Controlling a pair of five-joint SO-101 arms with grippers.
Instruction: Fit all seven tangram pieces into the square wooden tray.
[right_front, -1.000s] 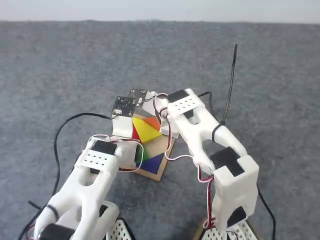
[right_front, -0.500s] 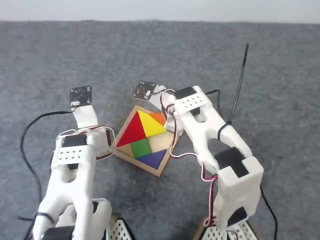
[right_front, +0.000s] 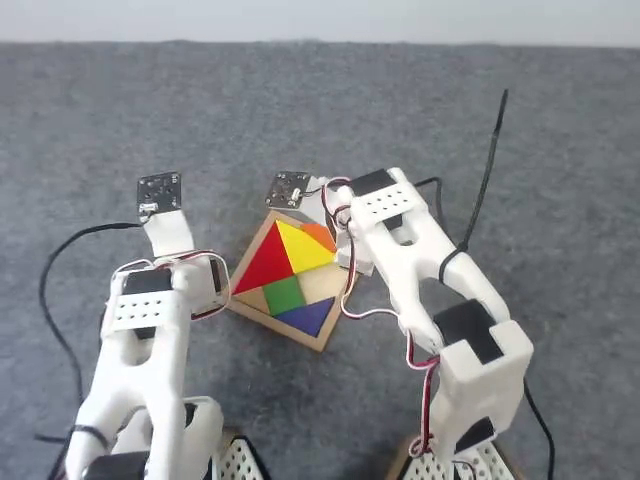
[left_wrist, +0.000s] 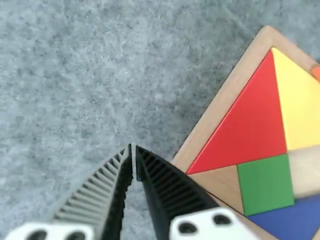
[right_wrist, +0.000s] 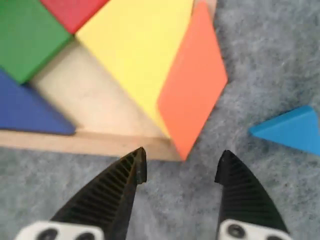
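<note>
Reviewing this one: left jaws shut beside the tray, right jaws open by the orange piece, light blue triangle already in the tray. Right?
No. The light blue triangle lies on the grey carpet outside the tray, as the right wrist view shows. The left jaws are shut beside the tray, the right jaws open by the orange piece.

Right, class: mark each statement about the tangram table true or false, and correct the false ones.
1. The left gripper is shut, above the grey carpet beside the tray. True.
2. The right gripper is shut on the orange piece. False: it is open and holds nothing; the orange piece lies just ahead of it.
3. A light blue triangle lies on the carpet outside the tray. True.
4. The green square lies on the carpet. False: it sits in the tray, next to the red triangle.
</note>
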